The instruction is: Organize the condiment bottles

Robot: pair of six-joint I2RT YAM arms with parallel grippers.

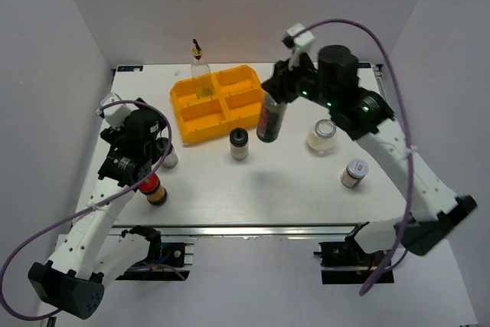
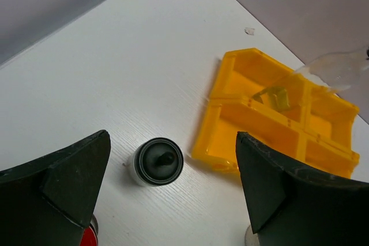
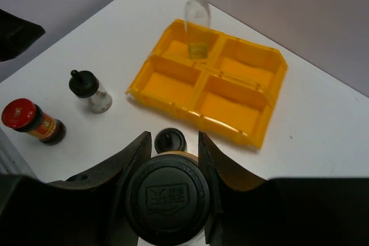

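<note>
My right gripper (image 1: 273, 97) is shut on the tall dark black-capped bottle (image 1: 269, 118) and holds it upright to the right of the yellow tray (image 1: 188, 129). In the right wrist view its cap (image 3: 167, 199) sits between the fingers (image 3: 131, 159). The clear gold-spouted bottle (image 1: 200, 74) stands in the tray's back left compartment. My left gripper (image 2: 172, 137) is open and empty above a black-capped shaker (image 2: 158, 161). That shaker (image 1: 169, 154) stands by the tray's near left corner. A second black-capped shaker (image 1: 239, 144) stands at the middle. The red-lidded jar (image 1: 154, 187) is at the left front.
A pale-lidded clear jar (image 1: 322, 136) and a silver-lidded jar (image 1: 354, 173) stand on the right of the table. The tray's other three compartments (image 3: 230, 103) are empty. The left arm's body hangs over the table's left side.
</note>
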